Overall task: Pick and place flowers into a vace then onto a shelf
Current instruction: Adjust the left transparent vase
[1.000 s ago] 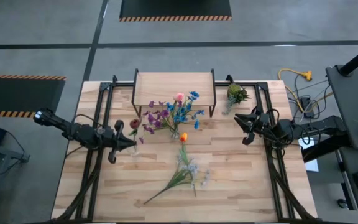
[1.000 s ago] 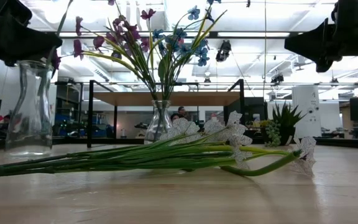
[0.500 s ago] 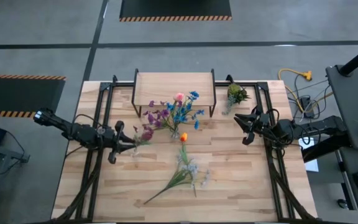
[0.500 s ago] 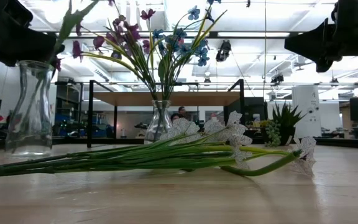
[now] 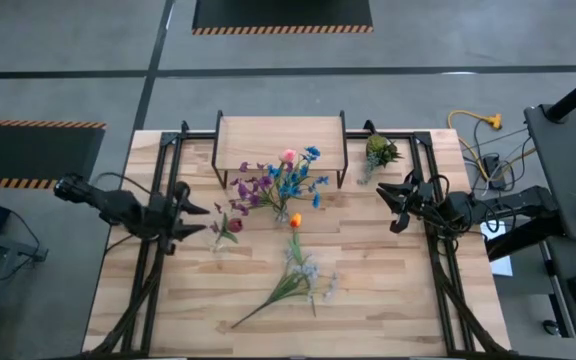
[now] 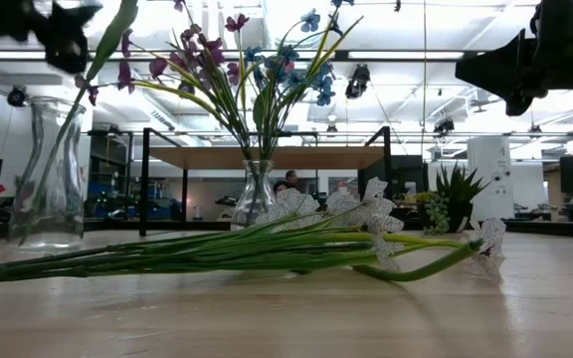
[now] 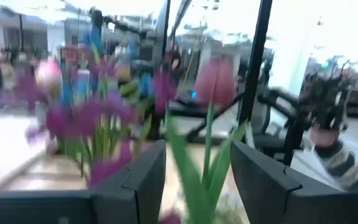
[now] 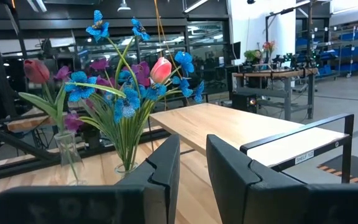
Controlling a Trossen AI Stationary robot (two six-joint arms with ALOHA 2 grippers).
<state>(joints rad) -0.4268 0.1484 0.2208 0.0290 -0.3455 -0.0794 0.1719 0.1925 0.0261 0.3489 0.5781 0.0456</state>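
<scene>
The left arm reaches in high from the left edge of the worktop, its hand (image 5: 192,219) pointing toward the middle, fingers (image 7: 143,180) spread apart with nothing gripped between them. The right arm comes in from the right side, hovering above the worktop, its hand (image 5: 386,205) pointing left, its two fingers (image 8: 229,168) parted by a narrow gap and empty.
</scene>
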